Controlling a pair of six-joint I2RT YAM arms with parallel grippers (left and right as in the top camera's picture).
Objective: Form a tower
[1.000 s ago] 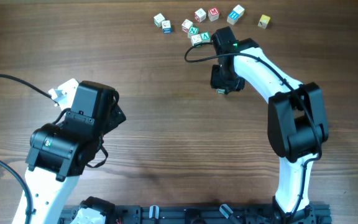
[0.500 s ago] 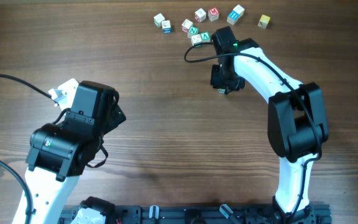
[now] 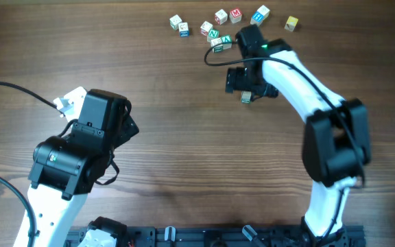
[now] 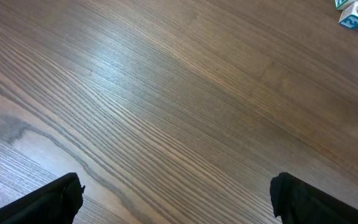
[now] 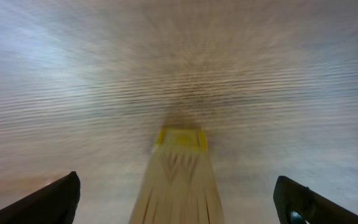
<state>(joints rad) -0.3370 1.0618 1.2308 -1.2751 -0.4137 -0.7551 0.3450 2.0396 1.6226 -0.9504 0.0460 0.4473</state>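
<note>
The tower [image 5: 179, 186] shows in the right wrist view as a blurred pale wooden column with a yellow edge at its far end. It stands between the spread fingers of my right gripper [image 5: 178, 190], which is open and touches nothing. From overhead the right gripper [image 3: 249, 88] covers most of the tower [image 3: 246, 99]; only a small pale corner with green marks shows. My left gripper [image 4: 176, 199] is open over bare wood, far to the left [image 3: 130, 127].
Several loose letter cubes lie along the far edge, among them a white one [image 3: 175, 21], a red one [image 3: 236, 13], a blue one [image 3: 260, 14] and a yellow one [image 3: 291, 23]. A blue-lettered cube [image 4: 354, 14] shows at the left wrist view's top right.
The right gripper's jaws have spread wide and let go of the cube they were shut on. The right arm has shifted slightly. The left arm has not moved.
</note>
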